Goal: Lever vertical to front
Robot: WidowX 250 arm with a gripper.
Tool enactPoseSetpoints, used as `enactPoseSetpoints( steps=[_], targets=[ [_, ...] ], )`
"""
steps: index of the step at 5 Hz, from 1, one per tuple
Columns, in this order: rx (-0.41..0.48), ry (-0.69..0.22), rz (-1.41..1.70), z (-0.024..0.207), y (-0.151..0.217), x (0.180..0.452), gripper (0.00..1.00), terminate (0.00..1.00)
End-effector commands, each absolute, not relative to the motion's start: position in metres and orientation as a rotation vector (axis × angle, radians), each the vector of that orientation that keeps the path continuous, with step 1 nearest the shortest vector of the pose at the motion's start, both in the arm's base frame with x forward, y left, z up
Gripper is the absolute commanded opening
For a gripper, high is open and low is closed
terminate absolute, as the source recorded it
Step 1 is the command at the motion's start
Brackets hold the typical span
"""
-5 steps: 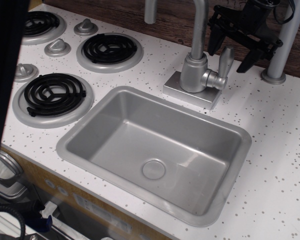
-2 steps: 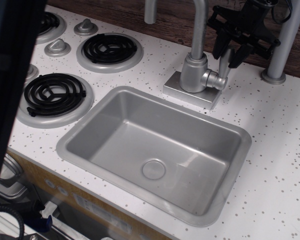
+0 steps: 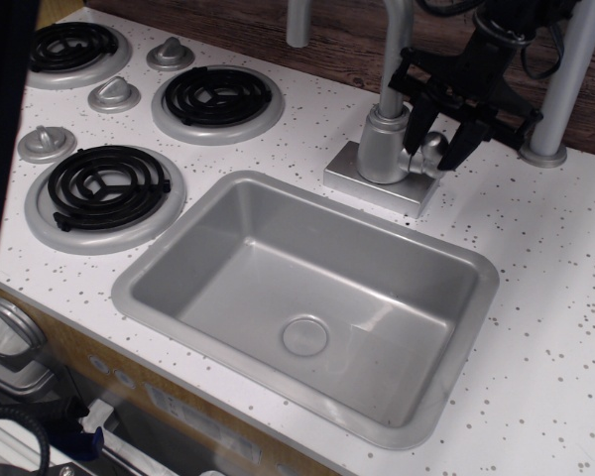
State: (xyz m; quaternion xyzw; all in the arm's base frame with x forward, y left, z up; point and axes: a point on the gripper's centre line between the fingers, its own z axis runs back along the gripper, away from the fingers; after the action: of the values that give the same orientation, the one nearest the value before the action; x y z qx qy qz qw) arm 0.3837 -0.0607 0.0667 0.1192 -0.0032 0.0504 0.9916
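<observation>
The lever [image 3: 434,147] is a short silver-grey handle on the right side of the faucet body [image 3: 384,144], joined to a round side stub. It has tipped over, and its rounded end shows between my gripper's fingers. My black gripper [image 3: 438,141] has come down over it from the upper right. Its fingers [image 3: 417,129] stand apart, one on each side of the lever, and I see no clamping.
The tall spout pipe [image 3: 395,55] rises just left of the gripper. The sink [image 3: 169,230] lies in front. Black coil burners [image 3: 218,96] and silver stove knobs [image 3: 113,94] are at the left. A grey pole [image 3: 563,84] stands at the right, with a dark panel along the left edge.
The gripper has moved down and left from above the lever's tip, and its fingers now straddle the lever lower down. The dark panel at the left has drawn back.
</observation>
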Motion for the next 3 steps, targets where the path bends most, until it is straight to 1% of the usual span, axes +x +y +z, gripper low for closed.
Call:
enactPoseSetpoints(
  steps=[1, 2, 3],
  targets=[
    [0.166, -0.059, 0.098, 0.075, -0.066, 0.386, 0.0, 0.0],
    [0.133, -0.043, 0.105, 0.064, -0.068, 0.386, 0.0, 0.0],
    [0.117, -0.032, 0.109, 0.058, -0.068, 0.385, 0.0, 0.0]
  ],
)
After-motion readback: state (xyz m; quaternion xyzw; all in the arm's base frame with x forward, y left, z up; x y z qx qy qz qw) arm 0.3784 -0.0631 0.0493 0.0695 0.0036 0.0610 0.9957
